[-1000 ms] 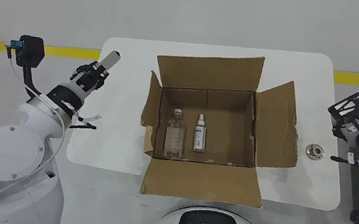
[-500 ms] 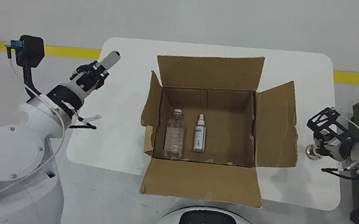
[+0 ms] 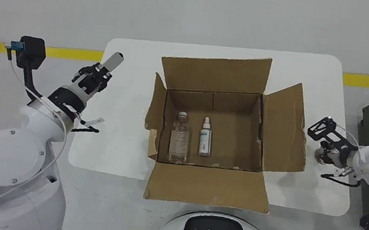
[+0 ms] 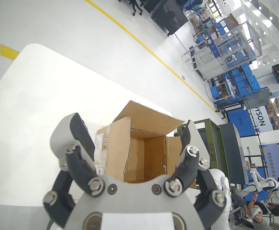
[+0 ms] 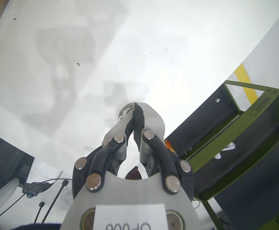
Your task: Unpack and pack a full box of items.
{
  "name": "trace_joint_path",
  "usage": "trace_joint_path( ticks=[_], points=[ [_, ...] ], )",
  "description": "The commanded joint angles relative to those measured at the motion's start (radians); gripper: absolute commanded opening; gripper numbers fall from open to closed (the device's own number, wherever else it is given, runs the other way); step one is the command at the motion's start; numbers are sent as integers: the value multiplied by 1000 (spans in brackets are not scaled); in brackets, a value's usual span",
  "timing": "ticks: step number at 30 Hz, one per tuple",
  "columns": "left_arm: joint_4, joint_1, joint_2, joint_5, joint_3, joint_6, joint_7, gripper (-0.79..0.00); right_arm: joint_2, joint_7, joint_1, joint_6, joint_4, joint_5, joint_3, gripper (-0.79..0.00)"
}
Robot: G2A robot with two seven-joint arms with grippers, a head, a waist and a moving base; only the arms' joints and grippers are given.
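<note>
Right pincer closed, metal piece at tips

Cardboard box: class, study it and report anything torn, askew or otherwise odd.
The cardboard box has one damaged flap, nearest the clear bottle: its edge is ragged and torn, and it stands up crumpled while the other three flaps fold outward. That bottle and the small spray bottle lie neatly inside.

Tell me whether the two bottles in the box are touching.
Apart. The top view shows bare floor of the box between the clear bottle and the small spray bottle.
</note>
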Motion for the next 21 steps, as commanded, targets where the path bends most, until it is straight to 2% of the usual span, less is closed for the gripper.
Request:
trace_joint_path(
  ticks=[1, 21],
  points=[
    [0, 0, 0, 0, 0, 0, 0, 0, 1, -2, 13, 1, 19, -3, -11, -468],
    [0, 0, 0, 0, 0, 0, 0, 0, 16, -8, 28, 7, 84, -10, -46, -449]
  ],
)
